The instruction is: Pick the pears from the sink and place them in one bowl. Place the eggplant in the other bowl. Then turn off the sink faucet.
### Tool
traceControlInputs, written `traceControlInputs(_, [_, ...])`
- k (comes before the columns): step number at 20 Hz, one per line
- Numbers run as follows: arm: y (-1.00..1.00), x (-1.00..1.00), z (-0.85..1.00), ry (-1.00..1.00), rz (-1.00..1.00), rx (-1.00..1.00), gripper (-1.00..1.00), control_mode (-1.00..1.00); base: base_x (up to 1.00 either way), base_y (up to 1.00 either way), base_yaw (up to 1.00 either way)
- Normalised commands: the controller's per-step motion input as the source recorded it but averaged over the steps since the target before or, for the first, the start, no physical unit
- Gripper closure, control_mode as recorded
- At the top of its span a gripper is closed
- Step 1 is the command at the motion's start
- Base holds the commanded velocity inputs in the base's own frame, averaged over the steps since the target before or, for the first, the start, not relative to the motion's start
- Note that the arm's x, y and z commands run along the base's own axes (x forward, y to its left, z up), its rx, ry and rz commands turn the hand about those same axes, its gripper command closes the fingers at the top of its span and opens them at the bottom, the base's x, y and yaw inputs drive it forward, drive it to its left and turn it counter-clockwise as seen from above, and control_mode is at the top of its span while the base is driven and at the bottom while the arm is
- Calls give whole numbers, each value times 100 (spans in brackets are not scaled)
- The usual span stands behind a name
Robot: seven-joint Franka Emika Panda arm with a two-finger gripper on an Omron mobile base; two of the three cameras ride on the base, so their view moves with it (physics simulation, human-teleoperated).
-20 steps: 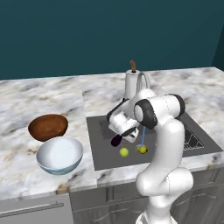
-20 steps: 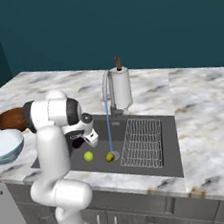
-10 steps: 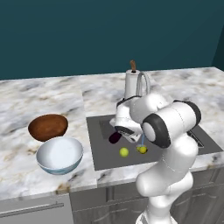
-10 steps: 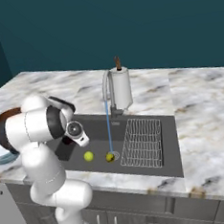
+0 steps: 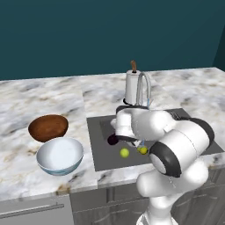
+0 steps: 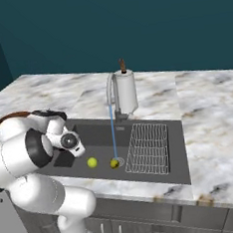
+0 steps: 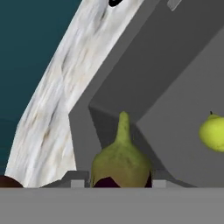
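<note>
The eggplant (image 7: 120, 165) fills the low middle of the hand view, green stem cap up, with my gripper (image 7: 117, 183) shut on its dark purple body. From the left base it shows as a dark eggplant (image 5: 112, 140) at the sink's (image 5: 98, 132) left side, just under my wrist. Two pears (image 5: 125, 152) (image 5: 143, 150) lie on the basin floor, the second by the drain under the water stream (image 6: 113, 134) from the faucet (image 6: 110, 90). The wooden bowl (image 5: 48, 127) and the white and blue bowl (image 5: 60, 154) stand on the counter left of the sink, both empty.
A white paper-towel cylinder (image 5: 132, 86) stands behind the faucet. A wire rack (image 6: 147, 148) fills the sink's right side. My bulky arm hangs over the sink's front edge and hides part of the basin.
My arm has rolled its elbow forward and down over the sink's front. The eggplant has stayed near the sink's left side in the gripper. Pears and bowls have not moved.
</note>
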Motion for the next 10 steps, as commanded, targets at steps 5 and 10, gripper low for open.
traceControlInputs(5, [-7, 17, 100, 24, 7, 8, 100, -100, 0, 0, 0])
traceControlInputs(10, [-9, 25, 100, 20, 6, 7, 100, -100, 0, 0, 0])
